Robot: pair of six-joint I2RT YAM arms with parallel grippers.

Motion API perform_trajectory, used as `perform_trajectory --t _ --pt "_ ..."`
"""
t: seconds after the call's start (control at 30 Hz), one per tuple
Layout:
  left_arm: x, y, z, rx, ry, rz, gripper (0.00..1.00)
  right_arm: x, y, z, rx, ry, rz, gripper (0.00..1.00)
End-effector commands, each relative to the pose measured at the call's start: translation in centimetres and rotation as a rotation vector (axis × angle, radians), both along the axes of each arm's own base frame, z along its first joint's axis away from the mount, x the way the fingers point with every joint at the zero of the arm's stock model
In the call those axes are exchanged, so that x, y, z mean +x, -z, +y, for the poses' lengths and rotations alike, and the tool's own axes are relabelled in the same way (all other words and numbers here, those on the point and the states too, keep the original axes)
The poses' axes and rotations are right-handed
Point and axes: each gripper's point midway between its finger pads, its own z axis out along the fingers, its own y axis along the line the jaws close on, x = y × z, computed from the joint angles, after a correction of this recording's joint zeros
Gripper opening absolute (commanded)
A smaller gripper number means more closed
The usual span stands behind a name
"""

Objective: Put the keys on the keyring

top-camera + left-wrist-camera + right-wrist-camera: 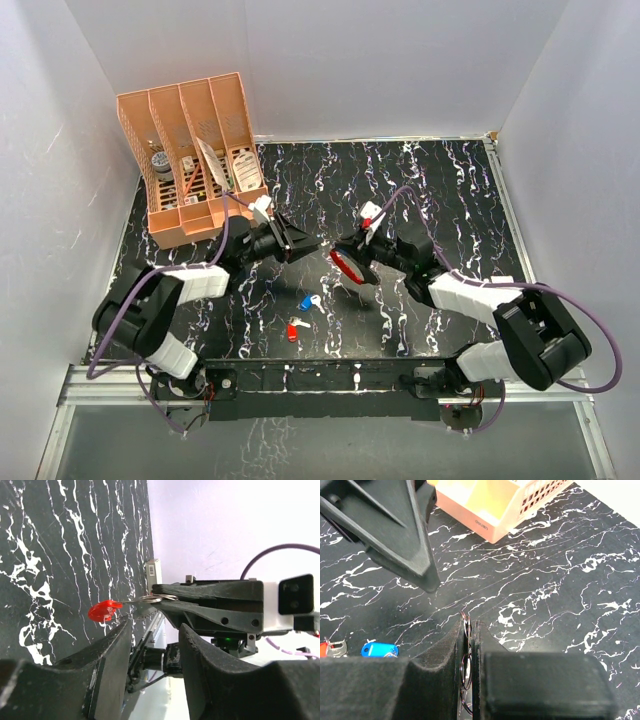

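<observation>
My right gripper [352, 260] is shut on the keyring [344, 267], a loop with a red curved strip, and holds it above the table's middle. In the right wrist view thin metal rings [466, 630] are clamped between my shut fingers. My left gripper [310, 243] is open and empty, its tips pointing at the right gripper from a short gap away. In the left wrist view [156, 627] the ring [152, 598] and a red piece [104, 610] stick out of the right gripper. The blue-headed key [307, 301] and red-headed key [294, 329] lie on the table nearer me; both show in the right wrist view [379, 649] [324, 648].
An orange file rack [195, 160] holding small items stands at the back left of the black marbled table [440, 190]. White walls close the table in on three sides. The rack also shows in the right wrist view [495, 505].
</observation>
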Motion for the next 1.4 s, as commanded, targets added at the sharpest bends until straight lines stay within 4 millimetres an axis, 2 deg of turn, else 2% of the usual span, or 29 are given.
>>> perform_trajectory --t 0.0,0.17,0.3,0.43,0.57,0.67,0.77,0.97,1.0,1.13,1.37 --pt "0.3 -0.9 -0.8 -0.161 0.020 0.094 0.39 1.8 -4.5 0.8 0.084 0.038 -0.131 0.00" --pt "1.1 -1.3 -1.4 -0.269 0.025 0.158 0.37 2.1 -4.1 1.2 0.064 0.051 -0.152 0.00" --pt "1.5 -1.9 -1.5 -0.302 0.023 0.159 0.44 2.1 -3.7 1.3 0.051 0.061 -0.158 0.00" --pt "1.6 -1.9 -1.6 -0.291 0.025 0.173 0.51 2.1 -3.5 1.5 0.042 0.066 -0.169 0.00" --pt "1.6 -2.3 -1.7 -0.279 0.033 0.147 0.53 2.0 -3.4 2.0 0.044 0.054 -0.157 0.00" --pt "1.5 -1.7 -1.6 -0.187 0.028 0.110 0.53 2.1 -3.4 2.7 0.051 0.038 -0.095 0.00" --pt "1.4 -1.3 -1.1 -0.054 0.020 0.031 0.53 2.0 -3.6 3.6 0.046 0.010 0.020 0.00" --pt "1.5 0.0 2.1 0.267 -0.048 -0.184 0.48 1.6 -3.9 3.9 0.043 -0.032 0.183 0.00" --pt "1.4 -0.5 2.6 0.292 -0.056 -0.236 0.48 1.2 -3.8 3.9 0.042 -0.061 0.210 0.00" --pt "1.6 -0.5 4.0 0.372 -0.089 -0.356 0.48 0.8 -3.9 3.7 0.047 -0.124 0.280 0.00" --pt "1.3 -1.5 3.6 0.340 -0.059 -0.551 0.46 0.0 -4.7 3.4 0.080 -0.228 0.334 0.00"
